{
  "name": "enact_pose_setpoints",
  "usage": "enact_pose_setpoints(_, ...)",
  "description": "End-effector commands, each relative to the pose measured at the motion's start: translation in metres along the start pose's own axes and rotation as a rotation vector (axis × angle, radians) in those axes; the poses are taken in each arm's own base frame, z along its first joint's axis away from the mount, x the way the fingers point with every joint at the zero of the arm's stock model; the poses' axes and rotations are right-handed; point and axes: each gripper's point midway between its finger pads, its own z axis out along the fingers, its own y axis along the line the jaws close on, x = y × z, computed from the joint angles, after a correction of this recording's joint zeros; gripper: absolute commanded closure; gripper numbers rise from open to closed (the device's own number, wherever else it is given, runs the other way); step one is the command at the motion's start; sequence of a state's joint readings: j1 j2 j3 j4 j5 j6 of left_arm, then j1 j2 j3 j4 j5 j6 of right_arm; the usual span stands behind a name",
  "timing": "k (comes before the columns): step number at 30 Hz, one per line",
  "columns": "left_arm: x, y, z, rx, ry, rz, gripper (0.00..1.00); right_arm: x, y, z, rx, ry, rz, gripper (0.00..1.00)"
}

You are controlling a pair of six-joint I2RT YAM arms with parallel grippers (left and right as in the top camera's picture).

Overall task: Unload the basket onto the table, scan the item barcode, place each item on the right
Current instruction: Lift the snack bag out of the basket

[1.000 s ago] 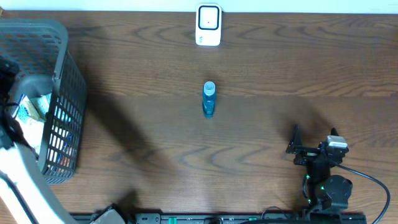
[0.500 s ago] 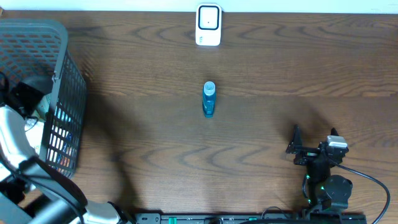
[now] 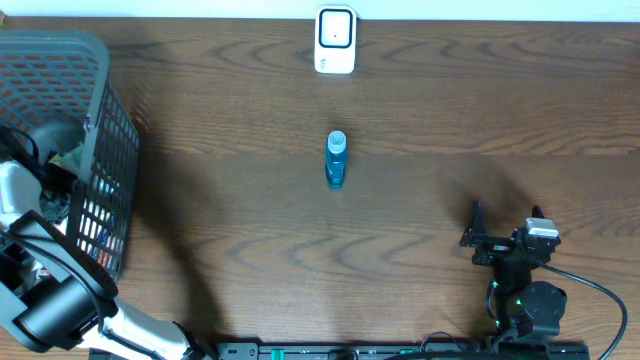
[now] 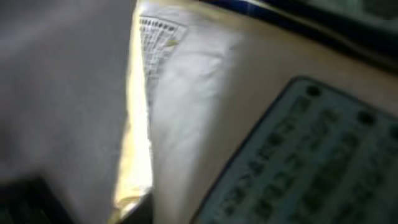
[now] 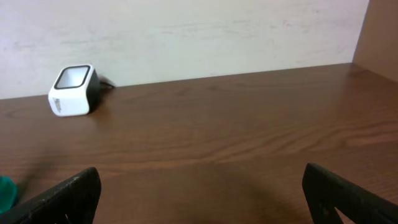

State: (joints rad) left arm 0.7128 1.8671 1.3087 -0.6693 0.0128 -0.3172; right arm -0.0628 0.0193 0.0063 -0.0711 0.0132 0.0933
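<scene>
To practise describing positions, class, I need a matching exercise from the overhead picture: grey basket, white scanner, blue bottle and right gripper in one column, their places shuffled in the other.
Things
1. grey basket
2. white scanner
3. blue bottle
4. right gripper

Places
A. middle of the table
B. near right part, open and empty
C. left edge
D. far edge, centre

Pairs: 1-C, 2-D, 3-A, 4-B
</scene>
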Motion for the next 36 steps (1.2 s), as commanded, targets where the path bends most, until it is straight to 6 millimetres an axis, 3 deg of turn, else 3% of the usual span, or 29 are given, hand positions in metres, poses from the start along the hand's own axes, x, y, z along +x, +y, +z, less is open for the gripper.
enact_pose_setpoints(1, 0.007, -0.008, 0.006, 0.037, 0.036, 0.004, 0.91, 0.002, 0.002, 0.0, -0.013, 0.006, -0.013, 0.01)
enact_pose_setpoints(4, -0.006, -0.012, -0.013, 0.06, -0.022, 0.001, 0.93, 0.002, 0.002, 0.0, -0.013, 0.006, -0.013, 0.01)
enact_pose_setpoints(7, -0.028, -0.019, -0.049, 0.101, -0.122, -0.001, 0.93, 0.002, 0.002, 0.0, -0.013, 0.006, -0.013, 0.01)
enact_pose_setpoints(13, -0.067, -0.03, -0.166, 0.236, -0.419, -0.062, 0.92, 0.002, 0.002, 0.0, -0.013, 0.006, -0.013, 0.01)
enact_pose_setpoints(18, -0.075, -0.029, -0.266, 0.354, -0.686, -0.07, 0.93, 0.002, 0.002, 0.0, -0.013, 0.006, -0.013, 0.01)
enact_pose_setpoints(24, -0.057, -0.027, -0.352, 0.494, -0.882, -0.101, 0.93, 0.002, 0.002, 0.0, -0.013, 0.006, -0.013, 0.01)
enact_pose_setpoints(28, -0.032, -0.054, -0.399, 0.681, -0.938, -0.013, 0.93, 0.002, 0.002, 0.0, -0.013, 0.006, -0.013, 0.01)
enact_pose_setpoints(32, -0.006, -0.081, -0.433, 0.828, -0.969, 0.086, 0.93, 0.002, 0.002, 0.0, -0.013, 0.006, -0.013, 0.01)
enact_pose_setpoints(36, 0.019, -0.104, -0.449, 0.919, -0.959, 0.161, 0.93, 0.002, 0.002, 0.0, -0.013, 0.006, -0.013, 0.01)
